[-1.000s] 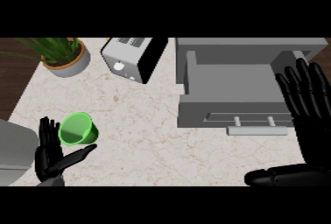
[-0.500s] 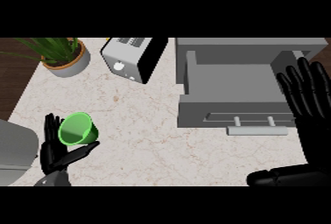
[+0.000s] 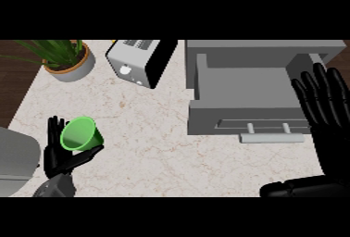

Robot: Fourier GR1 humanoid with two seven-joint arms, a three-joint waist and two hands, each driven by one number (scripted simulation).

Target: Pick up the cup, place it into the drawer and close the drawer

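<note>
A green cup (image 3: 81,134) lies tilted on the marble counter (image 3: 157,152) at the lower left, its mouth toward me. My left hand (image 3: 60,159) is open at the cup, with fingers (image 3: 54,127) behind its left rim and the thumb against its lower right side. The grey drawer (image 3: 246,88) stands open at the upper right, its inside bare and its handle (image 3: 272,137) at the front. My right hand (image 3: 327,104) is open at the right edge, fingers up, beside the drawer's right wall.
A white and black toaster (image 3: 140,62) stands at the back centre. A potted plant (image 3: 67,58) sits at the back left. A grey rounded object (image 3: 15,159) shows at the left edge beside my left hand.
My left hand has moved up and closed in on the cup, thumb now against it. The cup has shifted slightly up and left. The right hand has barely moved.
</note>
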